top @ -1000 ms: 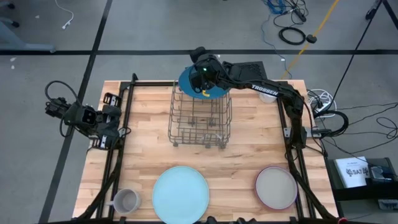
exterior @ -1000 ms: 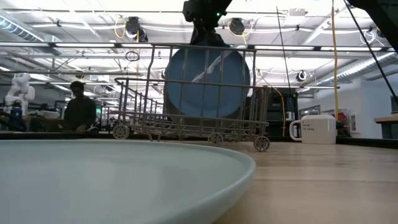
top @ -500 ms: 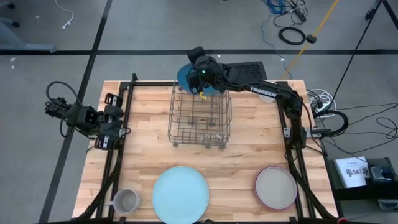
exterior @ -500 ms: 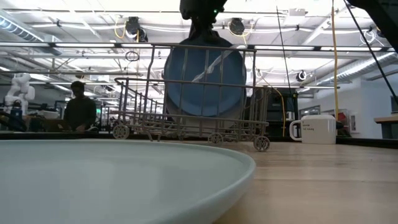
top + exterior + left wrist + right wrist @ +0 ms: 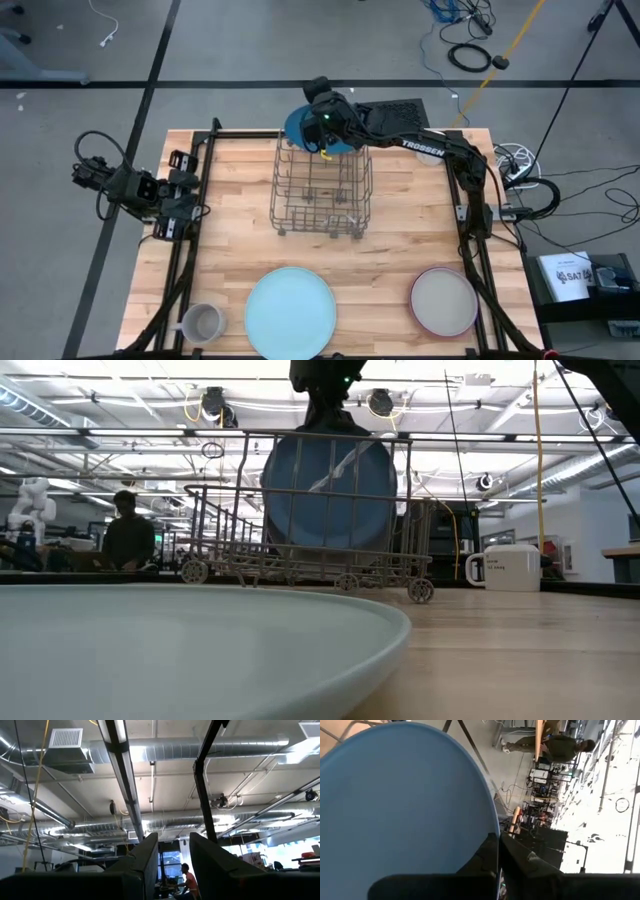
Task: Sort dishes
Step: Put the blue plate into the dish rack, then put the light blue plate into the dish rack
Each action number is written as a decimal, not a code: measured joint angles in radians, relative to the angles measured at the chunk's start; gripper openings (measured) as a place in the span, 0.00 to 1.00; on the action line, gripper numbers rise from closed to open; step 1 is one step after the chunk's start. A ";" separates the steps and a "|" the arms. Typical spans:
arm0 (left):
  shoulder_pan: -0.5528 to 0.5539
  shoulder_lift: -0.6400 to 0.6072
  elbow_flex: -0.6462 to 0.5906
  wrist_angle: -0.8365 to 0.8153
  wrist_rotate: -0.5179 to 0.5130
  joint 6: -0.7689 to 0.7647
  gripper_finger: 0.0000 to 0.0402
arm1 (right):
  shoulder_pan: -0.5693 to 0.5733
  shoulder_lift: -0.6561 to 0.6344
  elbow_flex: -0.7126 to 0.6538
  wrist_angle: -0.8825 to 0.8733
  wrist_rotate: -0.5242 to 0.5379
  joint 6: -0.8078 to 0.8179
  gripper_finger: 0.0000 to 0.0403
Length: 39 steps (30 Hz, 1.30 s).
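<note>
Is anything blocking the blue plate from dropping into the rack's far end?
Nothing visible. The right hand holds the blue plate upright by its top edge at the far end of the wire rack, which holds no other dishes.

The right gripper (image 5: 322, 122) is closed, arm stretched over the far edge; the left gripper (image 5: 178, 205) waits, partly open.

wire rack (image 5: 322, 190) mid-table, far side | grey mug (image 5: 203, 323) near-left corner | white mug (image 5: 510, 567) on table, right of rack | person (image 5: 129, 535) seated in bkgd
</note>
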 joint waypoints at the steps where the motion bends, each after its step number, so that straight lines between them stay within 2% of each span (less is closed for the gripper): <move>1: 0.000 0.000 0.000 0.000 0.000 0.000 0.28 | 0.000 0.000 0.000 -0.009 -0.001 0.010 0.00; 11: 0.000 0.000 0.000 -0.001 0.000 0.000 0.28 | -0.014 0.033 0.001 -0.083 -0.033 0.096 0.00; 23: 0.000 0.000 0.000 -0.006 0.000 -0.001 0.28 | -0.015 0.066 0.001 -0.081 -0.078 0.146 0.01; 27: 0.000 0.000 0.000 -0.008 0.000 -0.001 0.28 | -0.010 0.067 0.001 -0.080 -0.031 0.176 0.11; 35: 0.000 0.000 0.000 -0.008 -0.041 -0.001 0.28 | 0.024 0.061 0.001 -0.081 -0.022 0.177 0.41; 39: 0.000 0.000 0.000 -0.008 -0.069 -0.003 0.28 | 0.052 0.049 0.001 -0.083 -0.022 0.163 0.50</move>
